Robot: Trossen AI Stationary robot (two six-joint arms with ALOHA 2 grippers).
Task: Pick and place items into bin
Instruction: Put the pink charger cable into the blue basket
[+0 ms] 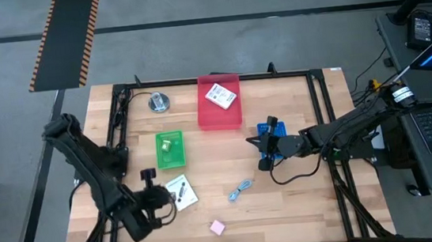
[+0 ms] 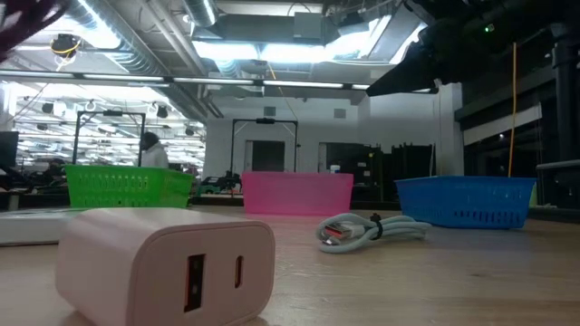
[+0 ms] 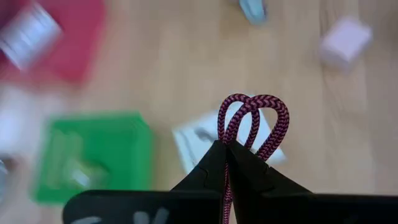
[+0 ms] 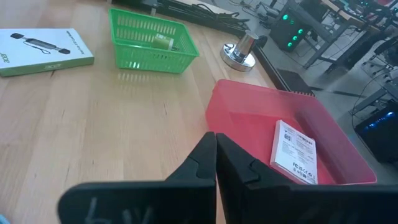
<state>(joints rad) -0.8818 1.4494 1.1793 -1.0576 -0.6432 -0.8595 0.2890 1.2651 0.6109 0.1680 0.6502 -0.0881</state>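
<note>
Left end effector (image 3: 227, 144) clamped on my maroon cable (image 3: 252, 118): I should lift clear, then release squarely over a bin (image 1: 221, 111); right end effector (image 4: 216, 146) closed, idle.

The wooden table (image 1: 303, 200) carries a red bin (image 1: 221, 114), a green basket (image 1: 169, 150) and a blue basket (image 1: 278, 137). A white card (image 1: 181, 192), a grey cable (image 1: 242, 188), a pink charger (image 1: 217, 227) and a silver disc (image 1: 158, 103) lie directly on it.
</note>
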